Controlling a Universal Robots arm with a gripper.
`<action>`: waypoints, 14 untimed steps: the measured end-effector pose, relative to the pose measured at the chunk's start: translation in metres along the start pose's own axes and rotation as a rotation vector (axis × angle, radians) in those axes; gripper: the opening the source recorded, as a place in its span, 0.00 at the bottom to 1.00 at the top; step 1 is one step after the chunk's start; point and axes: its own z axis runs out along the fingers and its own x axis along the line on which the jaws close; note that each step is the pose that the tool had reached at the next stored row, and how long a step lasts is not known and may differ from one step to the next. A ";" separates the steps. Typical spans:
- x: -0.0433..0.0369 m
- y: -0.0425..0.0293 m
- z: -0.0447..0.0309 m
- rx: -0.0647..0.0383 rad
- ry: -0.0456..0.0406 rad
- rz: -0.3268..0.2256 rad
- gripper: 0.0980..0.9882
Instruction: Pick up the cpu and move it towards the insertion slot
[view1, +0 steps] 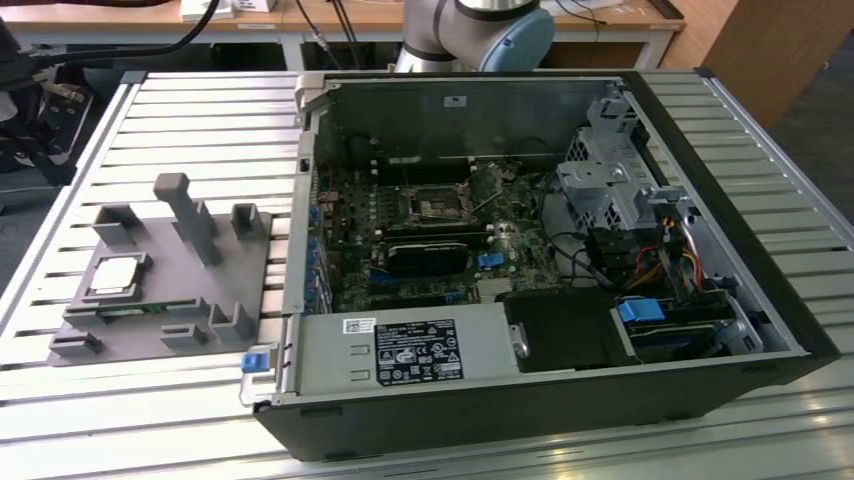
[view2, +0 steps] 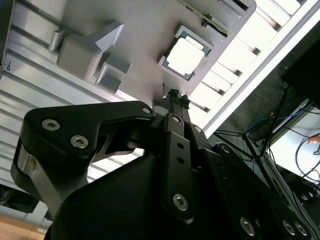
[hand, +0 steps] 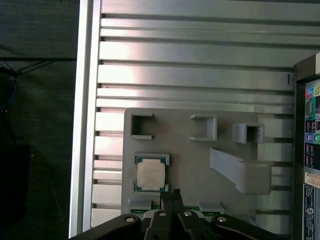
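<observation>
- The cpu (hand: 151, 175) is lying flat, silvery top up, in its square recess on the grey fixture (hand: 195, 160). It is sitting toward the fixture edge that faces away from the computer case (view1: 534, 400). Nothing is touching it.
- The gripper (hand: 170, 194) is hanging over the fixture. In both wrist views its tips are lining up just beside the cpu's recess, and it looks to be raised off the fixture rather than resting on it.
- Its two fingers are sitting pressed together with no gap between them, and they are gripping nothing.
- A thin green memory stick (view1: 134, 308) is lying in another slot of the fixture, next to the cpu's recess, and nothing is touching it either.
- The fixture is resting on the slatted metal table (view1: 200, 100), with the open computer case standing just beside it on the exterior view's right.
- The insertion slot (view1: 437, 207), a shiny frame around a dark centre, is sitting on the board inside that case, well apart from the fixture.
- Judging from this, the task is only just getting under way. The gripper is lining up near the chip, but the cpu is not yet being gripped or lifted.
- The grasp, the lift off the fixture and the whole carry across to the slot are all remaining.
</observation>
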 end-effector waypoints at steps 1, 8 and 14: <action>0.0002 -0.0001 0.0005 0.000 0.0001 0.000 0.01; 0.0016 -0.0008 0.0048 0.000 -0.0001 -0.001 0.01; 0.0026 -0.0015 0.0084 0.000 0.0001 -0.002 0.22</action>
